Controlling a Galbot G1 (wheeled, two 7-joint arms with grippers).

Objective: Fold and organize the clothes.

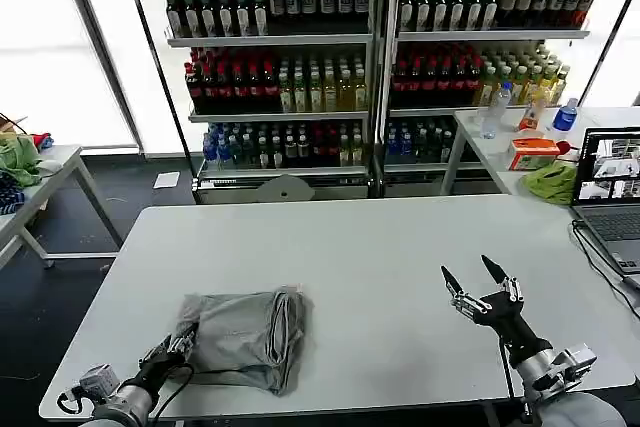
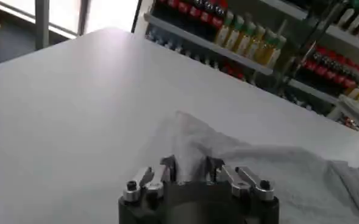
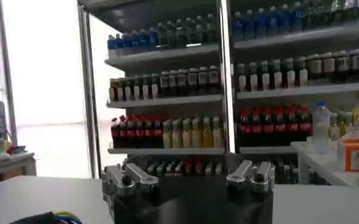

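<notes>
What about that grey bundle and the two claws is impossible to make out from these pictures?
- Grey shirt: bunched, so its chest print and collar stay folded away in the head view.
- Left gripper: at the shirt's edge; its fingertips sink into the cloth in the left wrist view, so the grip is unclear.
- Right gripper: open above the table; the right wrist view cuts off its fingertips.

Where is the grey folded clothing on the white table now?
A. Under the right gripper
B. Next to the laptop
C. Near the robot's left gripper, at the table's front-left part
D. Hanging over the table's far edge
C: the grey folded clothing lies at the front-left of the table, with the left gripper at its near corner; the right gripper is open and raised, apart from it.
</notes>
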